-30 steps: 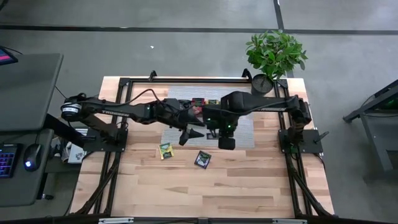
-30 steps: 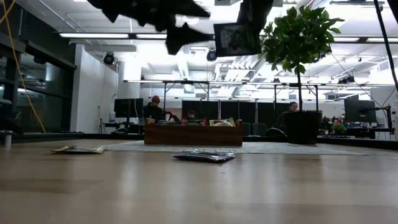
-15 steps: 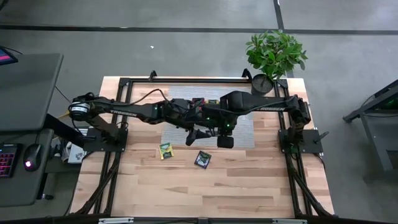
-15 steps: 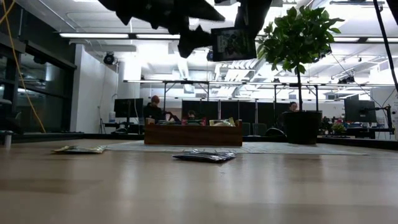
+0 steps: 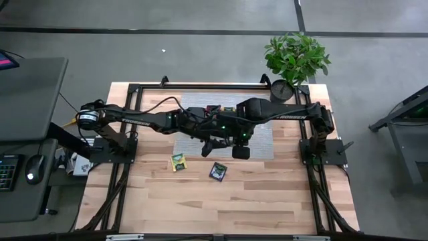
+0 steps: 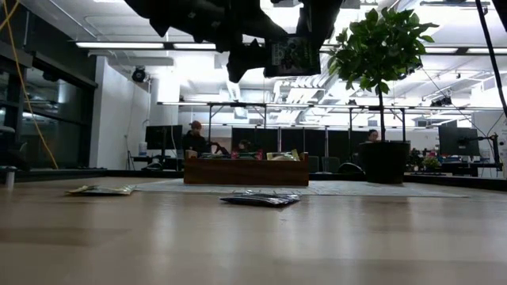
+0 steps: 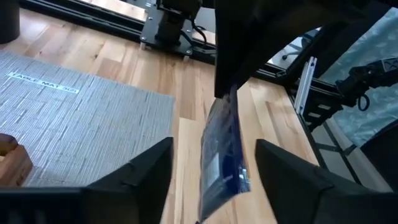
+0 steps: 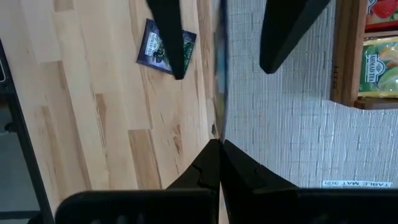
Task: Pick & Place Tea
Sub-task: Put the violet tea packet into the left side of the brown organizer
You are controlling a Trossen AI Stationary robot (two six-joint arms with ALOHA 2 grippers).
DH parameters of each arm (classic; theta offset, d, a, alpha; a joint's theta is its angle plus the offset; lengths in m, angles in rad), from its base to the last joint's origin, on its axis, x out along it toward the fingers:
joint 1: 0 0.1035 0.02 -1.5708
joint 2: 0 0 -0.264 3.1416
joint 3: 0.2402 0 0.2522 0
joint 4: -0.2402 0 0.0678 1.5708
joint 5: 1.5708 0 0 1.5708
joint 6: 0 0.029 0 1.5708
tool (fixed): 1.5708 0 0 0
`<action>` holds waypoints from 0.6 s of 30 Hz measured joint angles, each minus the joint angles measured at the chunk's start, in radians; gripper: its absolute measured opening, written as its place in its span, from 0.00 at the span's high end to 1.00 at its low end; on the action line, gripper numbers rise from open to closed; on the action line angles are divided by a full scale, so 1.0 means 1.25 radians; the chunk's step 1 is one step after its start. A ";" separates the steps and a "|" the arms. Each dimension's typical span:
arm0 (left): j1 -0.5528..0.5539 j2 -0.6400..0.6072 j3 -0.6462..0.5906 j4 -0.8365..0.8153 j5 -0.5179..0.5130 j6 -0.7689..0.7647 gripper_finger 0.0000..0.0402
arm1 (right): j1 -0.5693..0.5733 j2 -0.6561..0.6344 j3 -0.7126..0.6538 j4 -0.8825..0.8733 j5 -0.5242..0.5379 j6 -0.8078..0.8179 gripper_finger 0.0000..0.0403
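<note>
Low view: wood table [image 6: 253, 237], grey mat [image 6: 356, 188], office bkgd w/ desks.

My bench is a light wooden plank table [image 5: 267, 201]. On it lies a grey woven mat [image 5: 261, 137] carrying a brown wooden tray [image 6: 245, 171], with a potted green plant [image 5: 294, 60] at the far corner. A yellow-green tea packet [image 5: 178, 162] and a dark tea packet [image 5: 218, 171] lie flat on the bare wood.

You've got two tea packets on the bare wood: one yellow-green packet [image 5: 178, 161], one dark packet [image 5: 217, 171]; one potted plant [image 5: 295, 59].
</note>
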State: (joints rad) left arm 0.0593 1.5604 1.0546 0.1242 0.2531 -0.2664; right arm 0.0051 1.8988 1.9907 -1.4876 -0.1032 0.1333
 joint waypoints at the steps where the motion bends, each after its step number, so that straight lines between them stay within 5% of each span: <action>1: 0.000 0.000 0.000 0.000 0.000 0.000 0.48 | 0.000 0.000 0.000 0.000 0.000 0.000 1.00; 10: 0.000 0.000 0.000 -0.051 0.000 0.006 0.94 | 0.000 0.000 0.000 0.006 0.000 0.006 1.00; 18: 0.000 -0.001 0.000 -0.055 -0.027 0.018 0.99 | 0.000 0.000 0.000 0.007 0.005 0.019 1.00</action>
State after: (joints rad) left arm 0.0589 1.5597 1.0542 0.0551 0.2199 -0.2440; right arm 0.0051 1.8988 1.9903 -1.4783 -0.0971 0.1570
